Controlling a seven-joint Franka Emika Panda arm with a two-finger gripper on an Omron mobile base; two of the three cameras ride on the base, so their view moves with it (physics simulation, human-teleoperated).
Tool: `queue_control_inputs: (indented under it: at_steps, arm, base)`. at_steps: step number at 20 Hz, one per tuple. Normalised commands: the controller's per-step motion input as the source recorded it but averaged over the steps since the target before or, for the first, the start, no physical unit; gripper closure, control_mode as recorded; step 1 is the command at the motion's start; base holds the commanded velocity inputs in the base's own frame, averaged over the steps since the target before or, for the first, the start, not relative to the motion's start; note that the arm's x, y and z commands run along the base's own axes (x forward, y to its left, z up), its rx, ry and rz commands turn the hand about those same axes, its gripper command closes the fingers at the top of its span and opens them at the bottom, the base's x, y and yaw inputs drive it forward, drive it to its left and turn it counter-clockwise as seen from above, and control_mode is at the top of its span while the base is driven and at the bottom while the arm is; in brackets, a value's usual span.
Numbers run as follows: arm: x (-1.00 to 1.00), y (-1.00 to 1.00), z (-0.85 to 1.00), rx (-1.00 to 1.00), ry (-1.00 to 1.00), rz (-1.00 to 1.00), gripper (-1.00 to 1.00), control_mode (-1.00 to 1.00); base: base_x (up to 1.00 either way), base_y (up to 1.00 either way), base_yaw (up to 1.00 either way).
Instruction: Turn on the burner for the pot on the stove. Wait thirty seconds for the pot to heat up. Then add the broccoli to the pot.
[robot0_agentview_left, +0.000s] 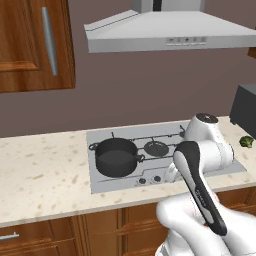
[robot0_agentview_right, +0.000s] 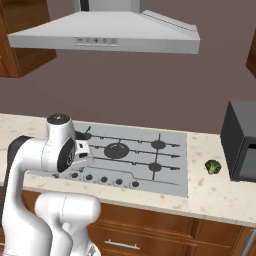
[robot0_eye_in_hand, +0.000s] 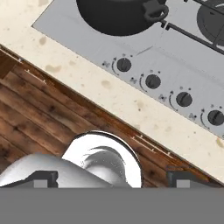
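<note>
Pot (robot0_agentview_left: 116, 157) on the stove (robot0_agentview_right: 165, 170), broccoli (robot0_agentview_right: 213, 167) on the worktop (robot0_agentview_left: 45, 175).
The arm hides the hand; I cannot tell if it is open.

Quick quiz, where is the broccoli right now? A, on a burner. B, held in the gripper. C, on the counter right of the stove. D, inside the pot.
C: the broccoli lies on the speckled counter, off the stove's right edge, far from the pot.
</note>
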Motion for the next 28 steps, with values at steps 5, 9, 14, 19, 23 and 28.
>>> queue_control_inputs:
  at_steps: [5, 9, 14, 19, 23, 28]
  arm:
    - [-0.34, -0.37, 0.05, 0.02, -0.06, -0.13, -1.00, -1.00]
    - [0.00, 0.00, 0.00, 0.00, 0.00, 0.00, -1.00, -1.00]
    - [0.00, -0.15, 0.00, 0.00, 0.00, -0.06, -1.00, -1.00]
    - [0.00, -0.22, 0.00, 0.00, 0.00, -0.07, -1.00, -1.00]
    - [-0.07, -0.04, 0.00, 0.00, 0.00, 0.00, -1.00, -1.00]
    - [0.00, 0.00, 0.00, 0.00, 0.00, 0.00, -1.00, -1.00]
  base:
    - [0.00, 0.00, 0.00]
    - [0.00, 0.00, 0.00]
    - [0.00, 0.00, 0.00]
    - [0.00, 0.00, 0.00]
    - [0.00, 0.00, 0.00]
    - [0.00, 0.00, 0.00]
